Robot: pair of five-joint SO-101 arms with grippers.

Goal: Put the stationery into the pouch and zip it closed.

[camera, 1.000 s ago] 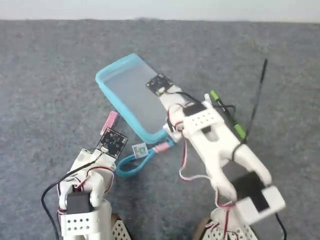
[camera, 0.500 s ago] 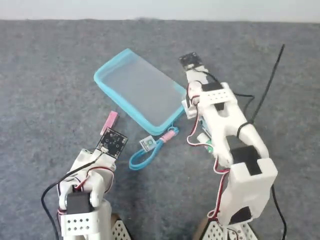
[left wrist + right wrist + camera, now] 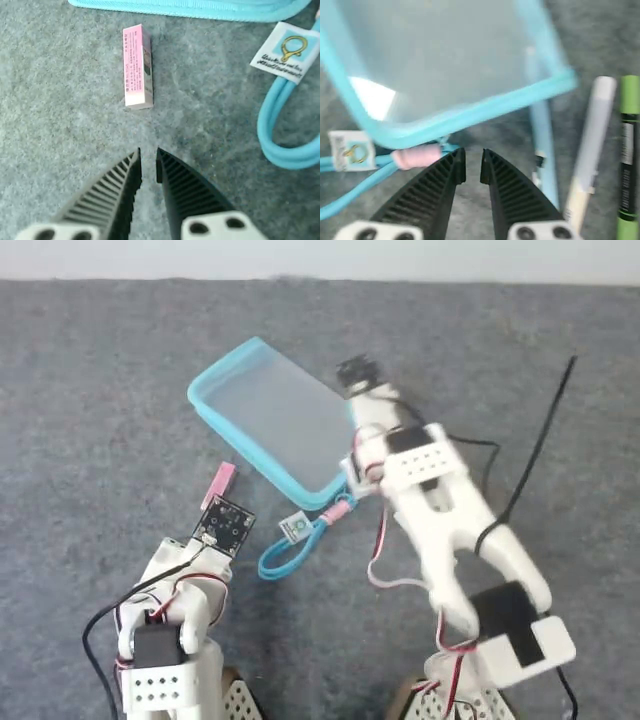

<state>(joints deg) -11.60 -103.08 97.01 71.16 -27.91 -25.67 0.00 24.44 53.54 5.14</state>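
The pouch (image 3: 275,425) is laid flat with its pink zip pull (image 3: 416,156) corner toward the arms, presumably for easy reach. The right gripper (image 3: 472,152) is held just off that corner, jaws pinched together on nothing, with a white pen (image 3: 592,145) and green pen (image 3: 629,145) laid beside the pouch. A pink eraser (image 3: 137,66) near the pouch's other long side is faced by the left gripper (image 3: 148,152), likewise closed and empty.

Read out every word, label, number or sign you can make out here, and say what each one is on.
Pink box: rows of small print on its faces, too small to read.
White tag: a gold ring emblem over a line of script, too blurred to read.
Green pen: a dark band, any print on it too blurred to tell.
Nothing can be quoted.
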